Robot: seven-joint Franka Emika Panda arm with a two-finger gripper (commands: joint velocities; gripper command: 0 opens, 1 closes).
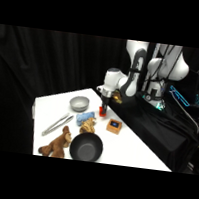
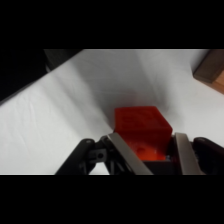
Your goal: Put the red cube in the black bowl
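The red cube (image 2: 140,122) is held just above the white table, filling the gap between my two fingers in the wrist view. Both fingers (image 2: 125,150) press against its sides, so my gripper (image 2: 145,139) is shut on it. In the side view the gripper (image 1: 104,107) reaches down near the table's far edge, and the red cube (image 1: 104,113) shows just below it. The black bowl (image 1: 86,148) stands empty at the table's near edge, well apart from the gripper.
A grey metal bowl (image 1: 79,103) is left of the gripper. Metal tongs (image 1: 56,124), a blue and tan soft toy (image 1: 86,120) and a brown plush (image 1: 57,143) lie between. A wooden block with a blue top (image 1: 114,125) sits to the cube's right.
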